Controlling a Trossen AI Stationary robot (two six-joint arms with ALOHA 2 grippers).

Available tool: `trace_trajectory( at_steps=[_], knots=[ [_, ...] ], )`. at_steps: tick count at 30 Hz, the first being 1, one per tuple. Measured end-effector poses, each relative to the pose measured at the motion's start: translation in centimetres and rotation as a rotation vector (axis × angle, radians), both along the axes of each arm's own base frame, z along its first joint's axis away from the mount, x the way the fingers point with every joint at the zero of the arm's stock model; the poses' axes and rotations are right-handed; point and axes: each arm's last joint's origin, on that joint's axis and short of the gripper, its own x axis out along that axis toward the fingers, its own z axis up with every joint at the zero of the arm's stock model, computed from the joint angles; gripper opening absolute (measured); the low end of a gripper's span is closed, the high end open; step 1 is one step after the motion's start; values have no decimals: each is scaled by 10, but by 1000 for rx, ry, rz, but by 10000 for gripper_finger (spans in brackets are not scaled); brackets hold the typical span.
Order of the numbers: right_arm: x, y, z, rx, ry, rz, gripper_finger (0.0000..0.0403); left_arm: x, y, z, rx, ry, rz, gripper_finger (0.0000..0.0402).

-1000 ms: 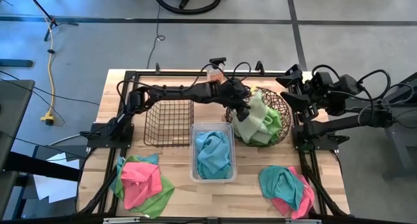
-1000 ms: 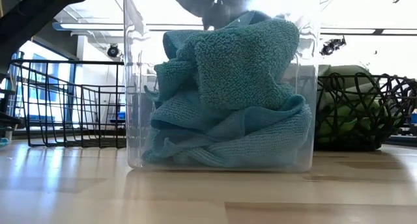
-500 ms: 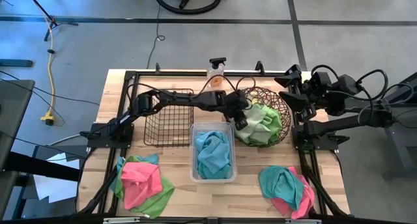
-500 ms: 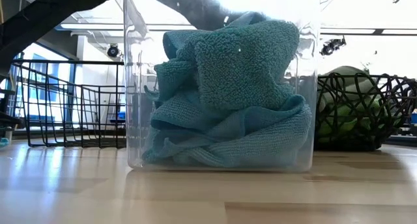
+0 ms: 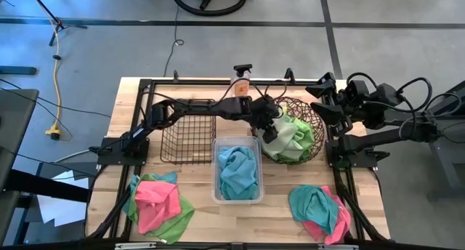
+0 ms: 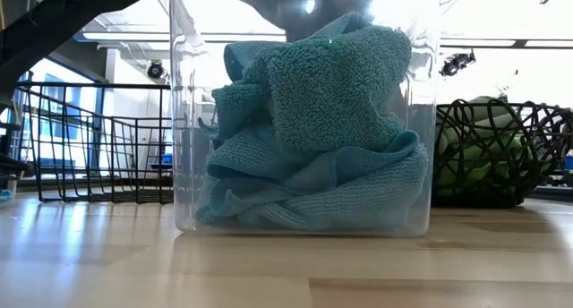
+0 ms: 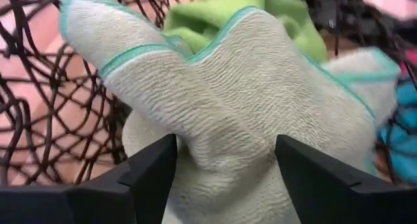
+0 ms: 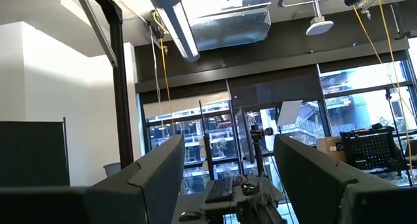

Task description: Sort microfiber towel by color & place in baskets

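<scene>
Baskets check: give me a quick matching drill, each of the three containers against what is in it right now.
Containers:
1. wire basket
2. clear tub
3. woven basket

Contents:
A. green towels
B. no towels
C. teal towels

Pairs: 1-B, 2-C, 3-A.

The left gripper hangs open over the woven basket's left rim, just above the green towels.
</scene>
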Motion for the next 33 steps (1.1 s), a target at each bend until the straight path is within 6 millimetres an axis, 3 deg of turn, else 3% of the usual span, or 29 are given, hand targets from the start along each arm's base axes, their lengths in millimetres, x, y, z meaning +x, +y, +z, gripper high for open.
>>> trace_trajectory(
  at_steps=[6, 16, 24, 28, 33],
  knots=[
    [0, 0, 0, 1, 0, 1, 236, -5, 4, 29, 57, 1, -48, 257],
    [0, 0, -1, 24, 14, 14, 236, -23, 17, 58, 80, 122, -73, 257],
    [1, 0, -3, 20, 32, 12, 236, -67, 39, 114, 66, 73, 20, 257],
    [2, 0, -5, 18, 57, 10, 236, -95, 34, 154, 84, -96, 45, 257],
    [3, 0, -8, 19, 96, 11, 236, -140, 19, 166, 89, -269, 69, 257]
  ],
)
